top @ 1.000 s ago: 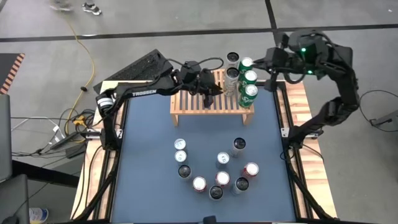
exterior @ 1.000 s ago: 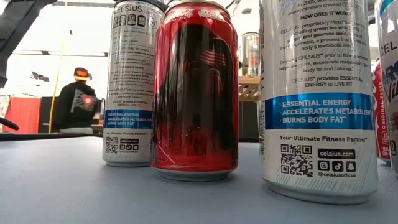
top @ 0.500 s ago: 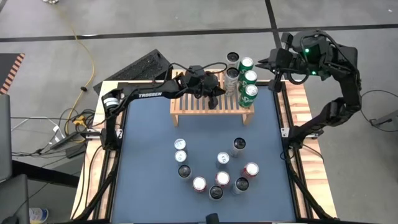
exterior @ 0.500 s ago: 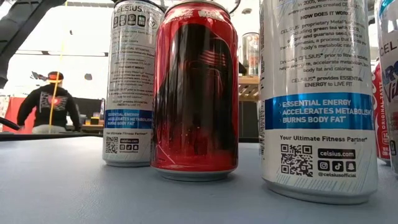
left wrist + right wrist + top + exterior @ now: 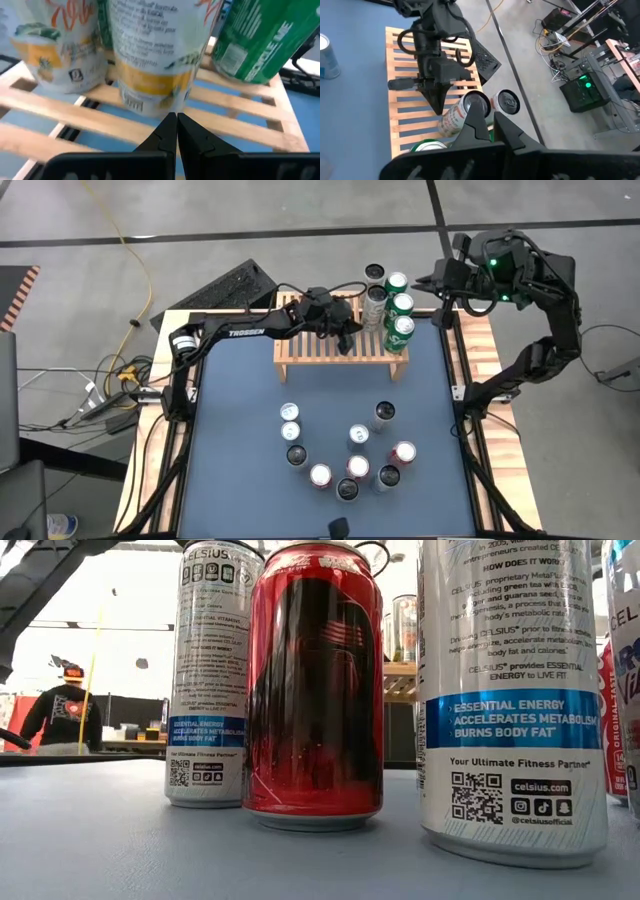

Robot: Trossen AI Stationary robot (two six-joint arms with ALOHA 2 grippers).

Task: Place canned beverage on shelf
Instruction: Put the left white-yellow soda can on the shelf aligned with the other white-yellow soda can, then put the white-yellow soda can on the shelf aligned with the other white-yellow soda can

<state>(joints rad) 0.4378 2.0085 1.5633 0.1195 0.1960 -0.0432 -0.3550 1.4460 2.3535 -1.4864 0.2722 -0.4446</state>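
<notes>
Left gripper point(image 5: 344, 340) is hovering over the shelf point(image 5: 310, 352), fingers pressed together, gripping nothing. Cans point(image 5: 398, 318) are standing at the shelf's right end. Right gripper point(image 5: 428, 283), closed and empty, is waiting beyond the far-right corner.

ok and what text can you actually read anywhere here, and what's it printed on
"CELSIUS", "ACCELERATES METABOLISM": pale can, low view.
"ESSENTIAL ENERGY ACCELERATES METABOLISM BURNS BODY FAT", "Your Ultimate Fitness Partner", "celsius.com": nearest white can.
"TROSSEN": left arm, high view.
Red can: no readable words.
Cans on the shelf in the left wrist view: "RECYCLE ME" on the green one, most other print too blurred.
</notes>
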